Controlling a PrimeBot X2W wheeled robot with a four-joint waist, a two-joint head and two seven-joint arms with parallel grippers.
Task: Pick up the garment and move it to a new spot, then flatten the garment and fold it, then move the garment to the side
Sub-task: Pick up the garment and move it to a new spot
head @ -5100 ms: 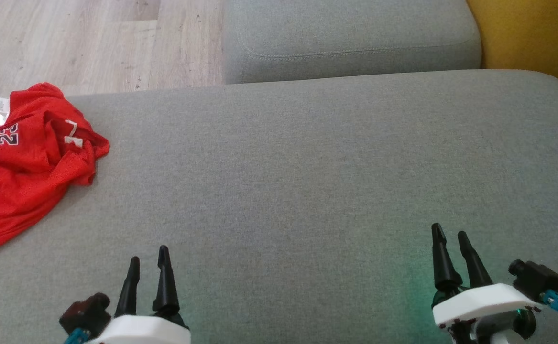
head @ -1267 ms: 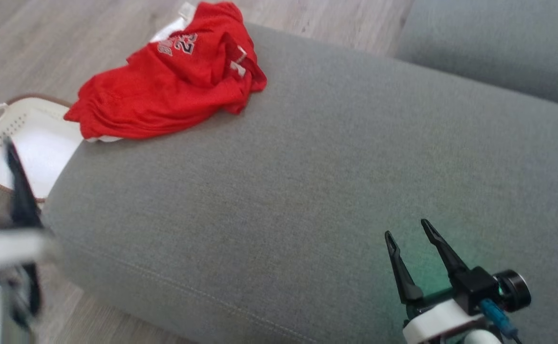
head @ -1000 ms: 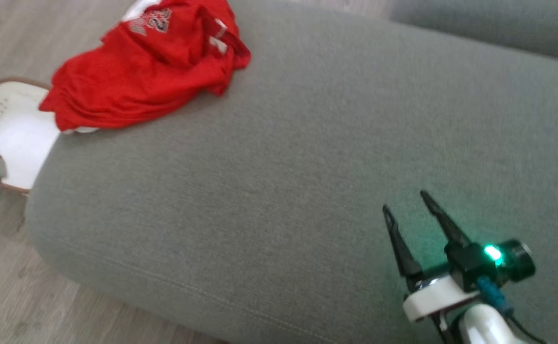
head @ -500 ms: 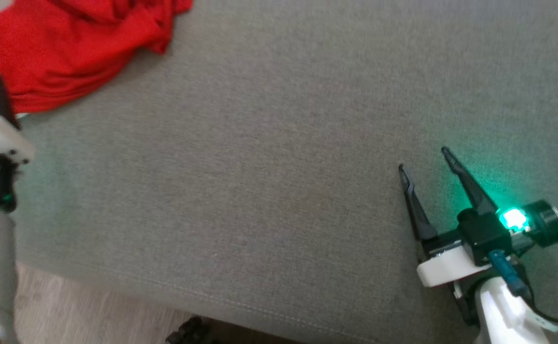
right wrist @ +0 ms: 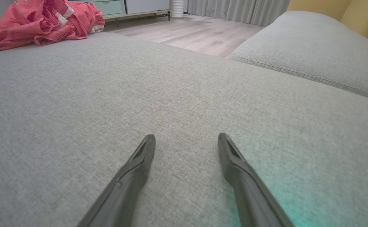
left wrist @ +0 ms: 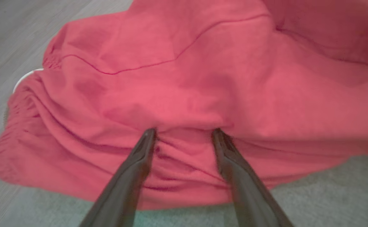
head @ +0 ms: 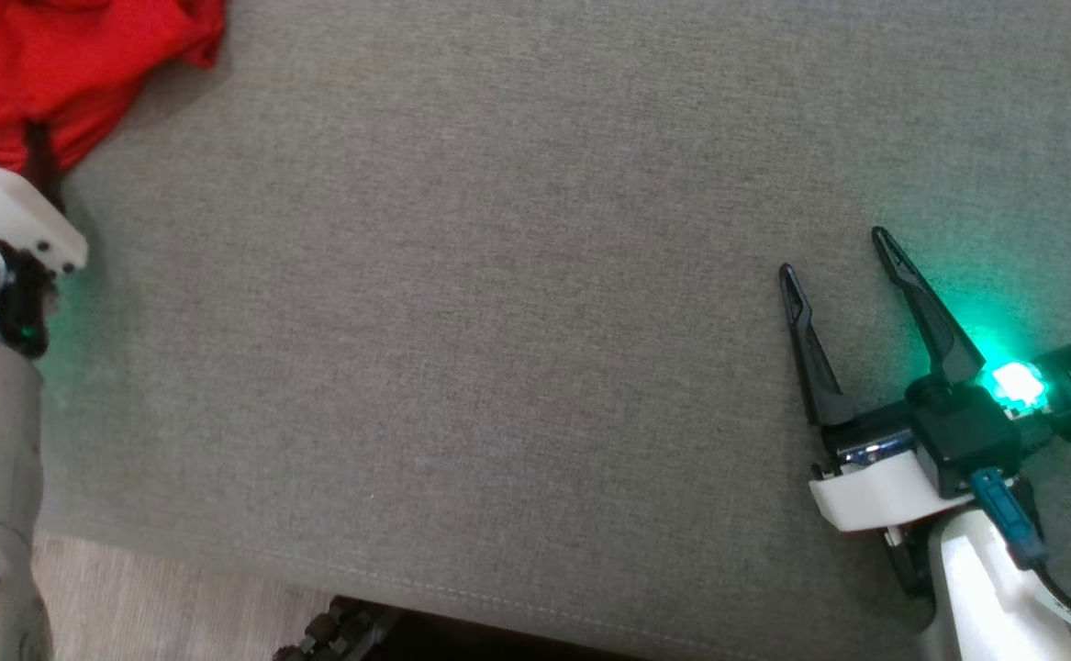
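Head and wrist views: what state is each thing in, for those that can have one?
Garment: crumpled, unfolded, lying at the edge of the sofa cushion.
Left claw: open, tips at the garment's folds, nothing clamped.
Right claw: open, empty, over bare cushion.
Wrist light: lit green.

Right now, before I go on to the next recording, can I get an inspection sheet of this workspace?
Surface: grey sofa cushion, bare across its middle.
Job's things: red garment, crumpled at the cushion's edge.
Clutter: white edge beside the garment, too little showing to identify.
Grippers: left gripper open, tips at the garment's folds; right gripper open over bare cushion.
Cables: blue cable at the right wrist.
Surroundings: wood floor, second cushion, curtains.
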